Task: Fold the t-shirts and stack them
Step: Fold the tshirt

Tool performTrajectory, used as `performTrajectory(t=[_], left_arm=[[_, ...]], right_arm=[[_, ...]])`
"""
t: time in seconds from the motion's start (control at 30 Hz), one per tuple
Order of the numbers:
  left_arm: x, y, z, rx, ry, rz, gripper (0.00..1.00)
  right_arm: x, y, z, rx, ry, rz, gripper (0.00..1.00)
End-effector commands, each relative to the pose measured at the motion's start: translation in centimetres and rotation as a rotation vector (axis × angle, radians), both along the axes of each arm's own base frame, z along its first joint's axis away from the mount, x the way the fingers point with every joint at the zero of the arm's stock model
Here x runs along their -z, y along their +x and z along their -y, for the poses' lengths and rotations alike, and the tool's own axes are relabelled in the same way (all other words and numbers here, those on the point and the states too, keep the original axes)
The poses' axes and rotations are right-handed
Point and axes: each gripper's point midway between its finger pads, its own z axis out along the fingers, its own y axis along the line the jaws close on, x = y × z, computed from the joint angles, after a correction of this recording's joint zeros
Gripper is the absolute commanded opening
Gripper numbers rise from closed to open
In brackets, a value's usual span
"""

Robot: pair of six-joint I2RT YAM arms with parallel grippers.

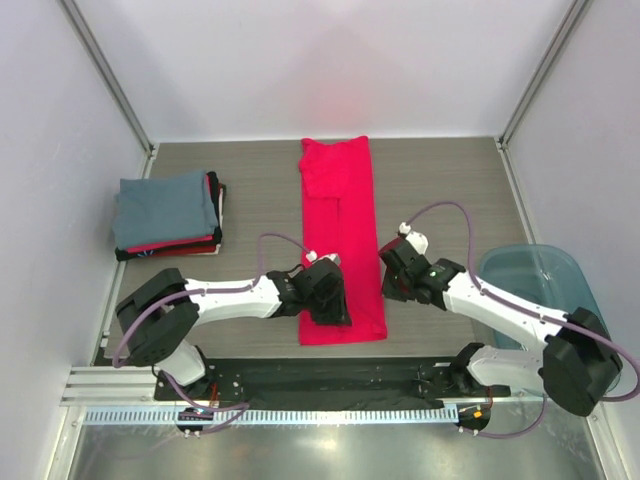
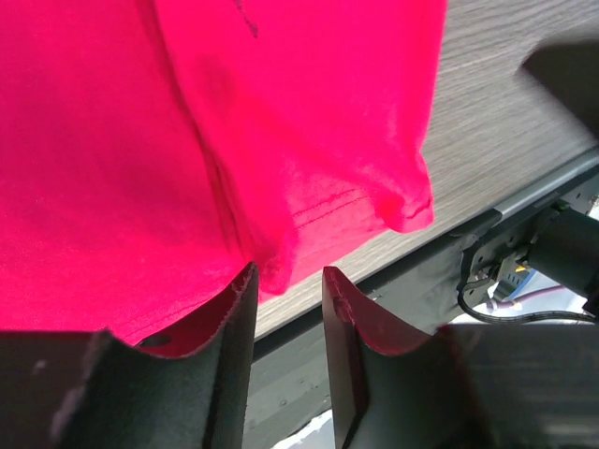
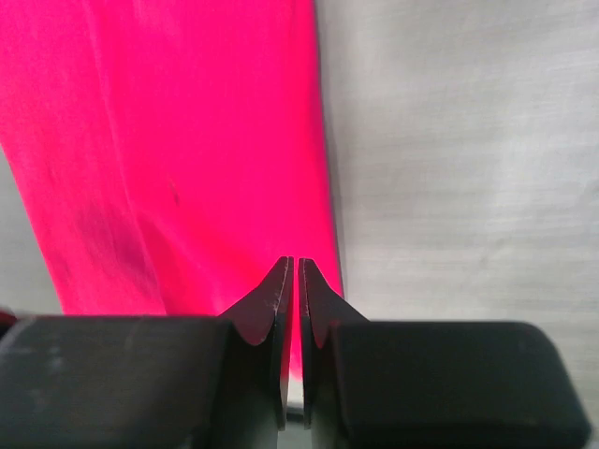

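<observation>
Pink shirt [image 1: 340, 220] on the table [image 1: 440, 180], long strip pointing away from the arms. Left tool [image 2: 288, 276] spread at its near hem; right tool [image 3: 296, 267] shut and empty above its right edge. Left arm closer.

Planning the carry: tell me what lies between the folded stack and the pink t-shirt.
Between folded stack and pink t-shirt, the top view shows only bare wood-grain table; the left arm's cable loops along its near side.
</observation>
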Motion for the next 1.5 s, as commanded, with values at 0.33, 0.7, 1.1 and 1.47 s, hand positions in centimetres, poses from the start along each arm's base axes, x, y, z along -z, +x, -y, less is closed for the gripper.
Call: performTrajectory(t=[0.33,0.7,1.1,1.47], left_arm=[[0.2,0.5,1.1,-0.006,-0.014,0.008,0.22],[-0.5,-0.1,0.5,0.002,-0.023,0.004,0.0],[-1.7,-1.9,-0.8,0.008,-0.072,-0.037,0.0],[0.4,-2.9,-1.4,0.019,-0.063,-0.085,0.08]], right_arm=[[1.2,4.1,-3.2,-0.072,0.115,0.0,0.11],[4.5,3.7,-1.6,-0.039,0.047,-0.065,0.11],[7.4,3.1,-0.2,-0.017,-0.011,-0.132,0.1],[6.0,1.6,-0.6,-0.025,0.052,-0.159,0.11]])
